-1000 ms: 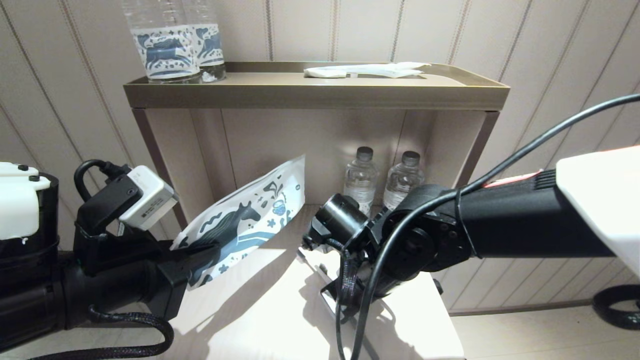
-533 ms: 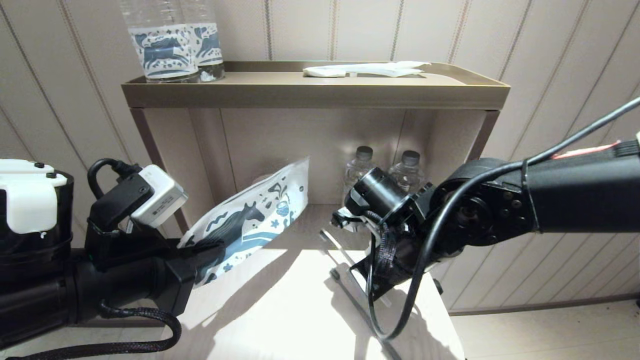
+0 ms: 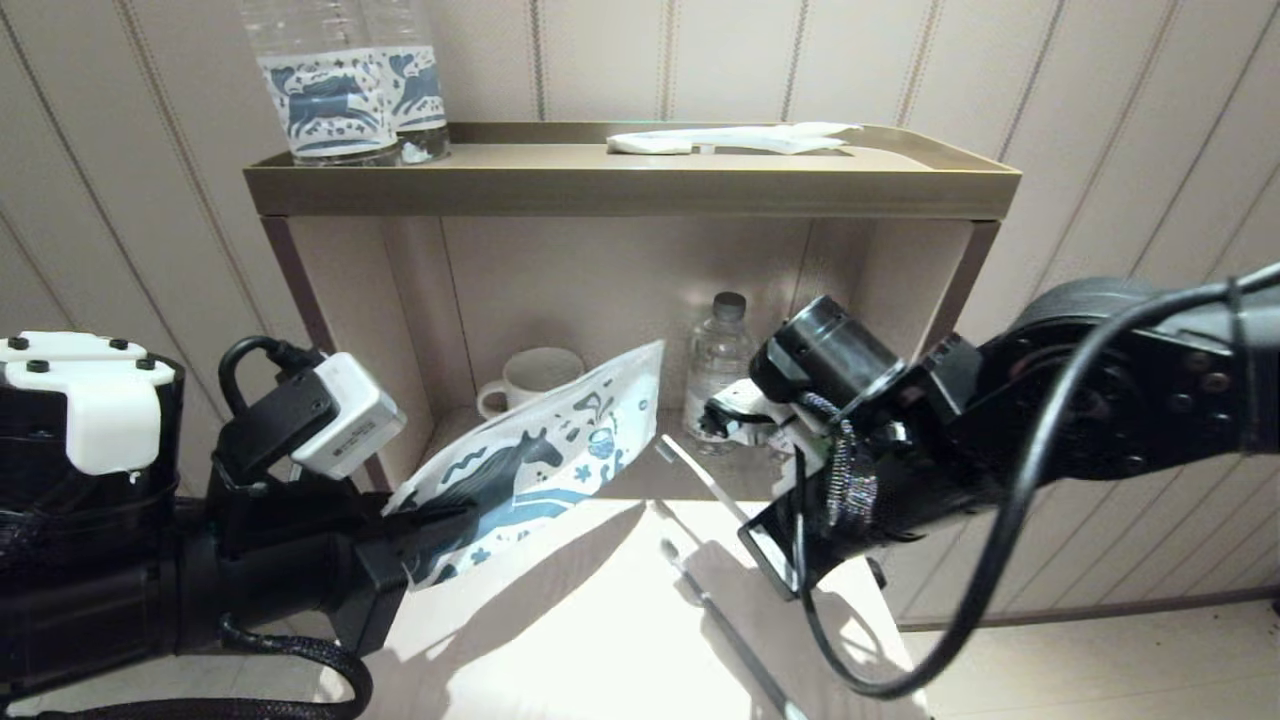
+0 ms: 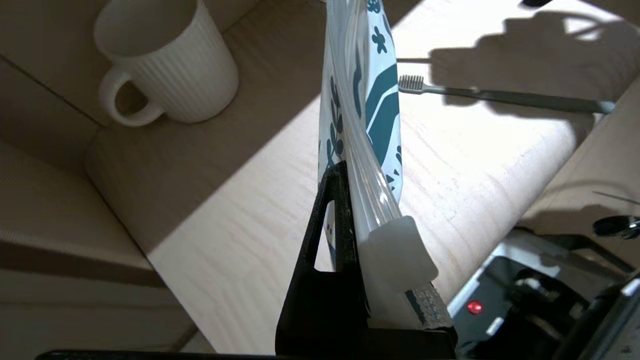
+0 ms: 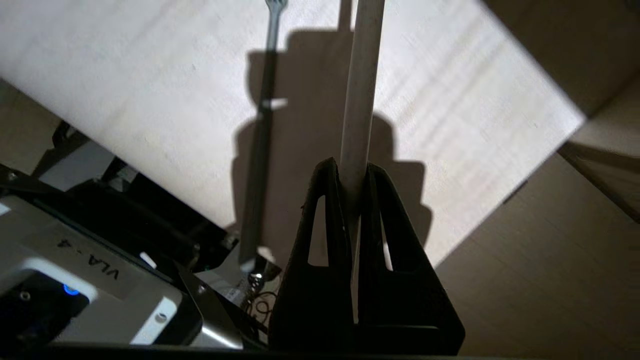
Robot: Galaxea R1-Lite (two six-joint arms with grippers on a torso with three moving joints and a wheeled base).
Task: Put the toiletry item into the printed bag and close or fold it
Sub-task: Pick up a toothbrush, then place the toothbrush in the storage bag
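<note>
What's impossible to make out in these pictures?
- Printed bag, open or sealed: the left pincer covers one end in the head view, and the left wrist view shows it edge-on.
- Labelled bottles, caps: cut off by the head view's top edge.

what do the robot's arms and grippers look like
Both arms are matte black with white shell sections and loose black cables, some in braided sleeving. The left gripper and right gripper have black triangular cut-out fingers. A white camera box sits on the left wrist.
</note>
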